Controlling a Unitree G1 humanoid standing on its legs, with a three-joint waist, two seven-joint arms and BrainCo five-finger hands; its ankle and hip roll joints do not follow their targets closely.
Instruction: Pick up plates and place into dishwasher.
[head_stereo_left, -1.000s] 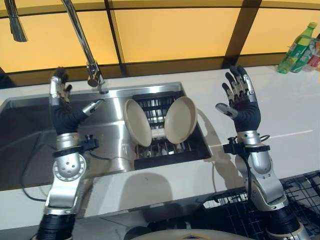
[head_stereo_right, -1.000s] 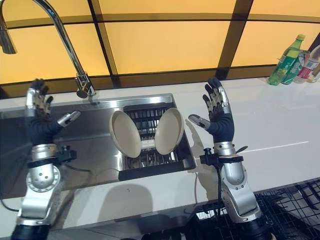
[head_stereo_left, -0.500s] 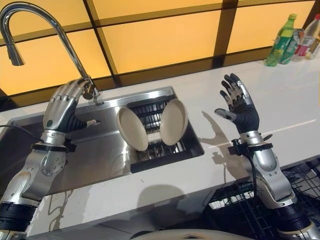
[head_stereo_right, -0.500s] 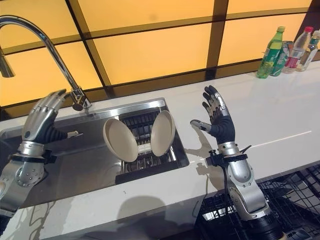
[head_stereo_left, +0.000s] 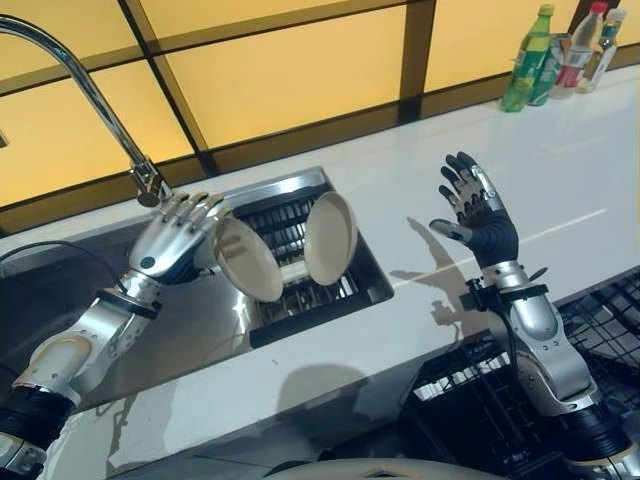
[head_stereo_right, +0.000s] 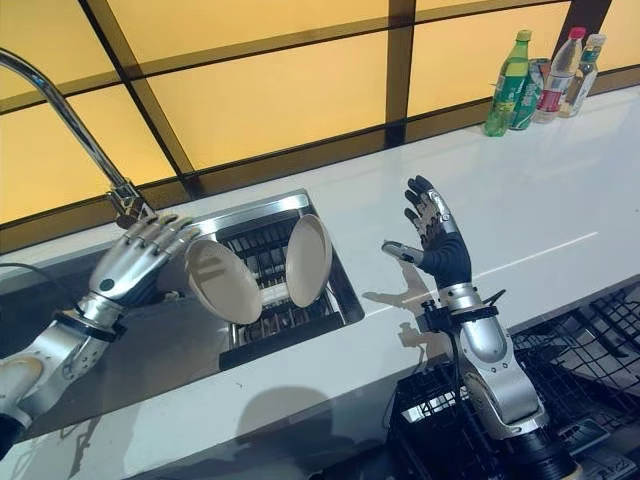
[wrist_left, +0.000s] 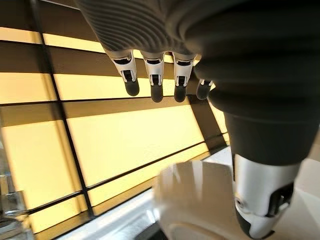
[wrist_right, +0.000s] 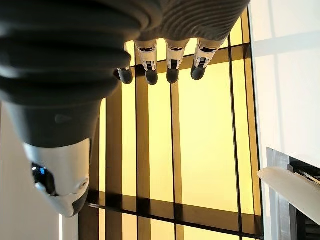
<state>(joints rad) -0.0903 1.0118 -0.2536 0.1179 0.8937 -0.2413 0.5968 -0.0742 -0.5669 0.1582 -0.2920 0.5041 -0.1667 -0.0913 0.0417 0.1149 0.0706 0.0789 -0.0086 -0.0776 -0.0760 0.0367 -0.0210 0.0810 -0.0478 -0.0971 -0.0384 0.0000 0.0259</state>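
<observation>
In the sink's dark rack (head_stereo_left: 300, 300) two cream plates (head_stereo_left: 249, 260) stand on edge, the left hand (head_stereo_left: 170, 240) spread open just left of one, the right hand (head_stereo_left: 480, 215) raised, open, empty.

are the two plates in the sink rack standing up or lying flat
Standing on edge. The left plate and right plate lean away from each other in the rack, tops apart in a V.

Yellow-panelled wall (head_stereo_left: 290, 80) behind a white counter (head_stereo_left: 580, 160).
</observation>
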